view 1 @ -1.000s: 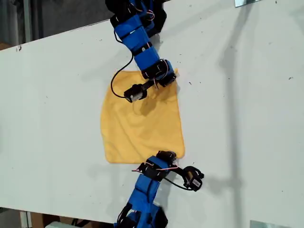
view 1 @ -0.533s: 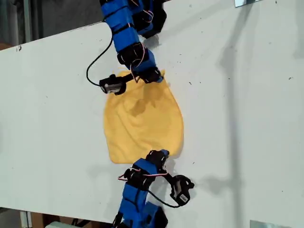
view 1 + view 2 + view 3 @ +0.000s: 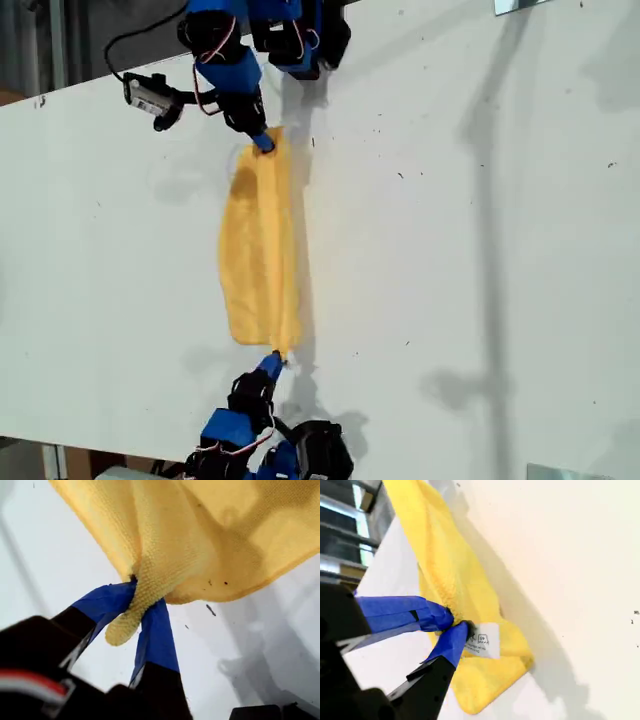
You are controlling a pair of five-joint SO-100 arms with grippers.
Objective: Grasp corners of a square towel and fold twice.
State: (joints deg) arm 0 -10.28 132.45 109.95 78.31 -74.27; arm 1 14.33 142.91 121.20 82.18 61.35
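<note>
The scene is brightly and evenly lit. Soft shadows are cast on the white table (image 3: 480, 200). Close foreground parts in both wrist views are blurred.

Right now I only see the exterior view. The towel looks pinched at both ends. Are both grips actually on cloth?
Observer: The first wrist view shows my first gripper shut on a corner, with the tip poking out past the fingers.
Operator: And the second?
Observer: My second gripper is shut on the towel right beside a white care label.
Operator: Is the cloth clean?
Observer: There are two small dark specks near the hem in the first wrist view.
</note>
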